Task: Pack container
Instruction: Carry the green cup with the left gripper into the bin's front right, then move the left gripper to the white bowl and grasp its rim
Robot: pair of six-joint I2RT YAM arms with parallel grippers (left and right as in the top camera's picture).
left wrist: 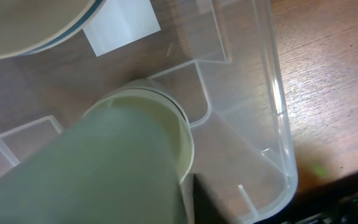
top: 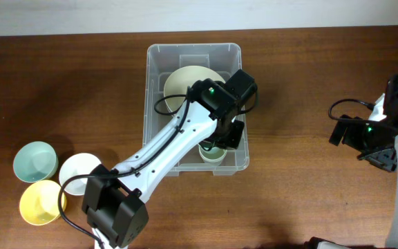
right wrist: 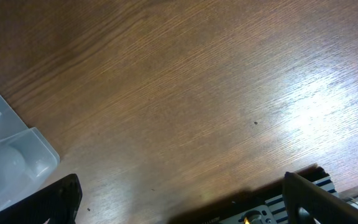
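Left gripper [top: 221,138]: fingers only slightly apart; reaches down into the container, directly over a pale green cup [left wrist: 129,149] in its near right corner.
Right gripper [right wrist: 179,186]: fingers wide apart, nothing between; above bare table [right wrist: 197,93], well apart from the container.
Container [top: 194,47]: mid-table; holds a cream bowl [top: 185,81] and the cup.
Outstanding, by judgement: mint bowl [top: 35,160], white bowl [top: 78,171], yellow bowl [top: 40,202], grouped outside at left; packing under half done.
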